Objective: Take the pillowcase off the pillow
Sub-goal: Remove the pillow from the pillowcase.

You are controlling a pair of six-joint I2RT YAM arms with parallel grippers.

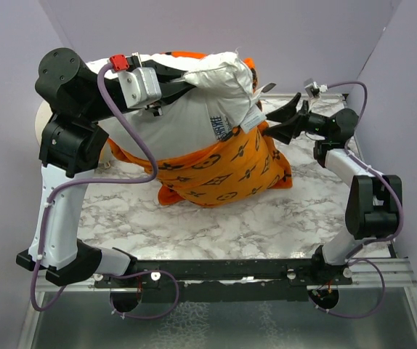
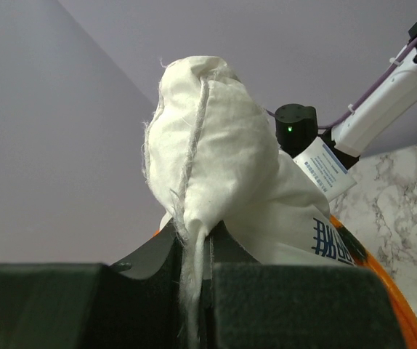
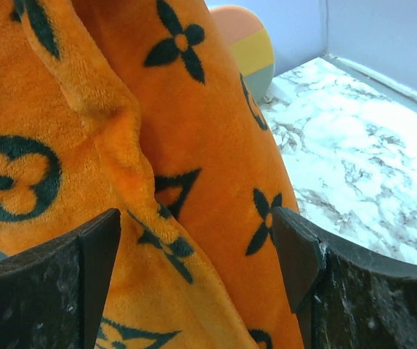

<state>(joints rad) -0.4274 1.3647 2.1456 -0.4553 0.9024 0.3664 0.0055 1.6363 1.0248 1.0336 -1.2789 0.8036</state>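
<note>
Left gripper [image 2: 200, 247]: clamped tight on a seam corner of the pillow [image 1: 187, 116], holding it raised at far centre, prob. so the cover can slide off w/o the cushion following. Pillowcase [image 1: 223, 171]: bunched round pillow's near end, sagging onto table [image 1: 281, 218]; approx half off, in my judgement. Right gripper [image 3: 194, 247]: jaws wide, straddling a pillowcase fold on right side, not yet pinching; looks positioned to grab & pull.
</note>
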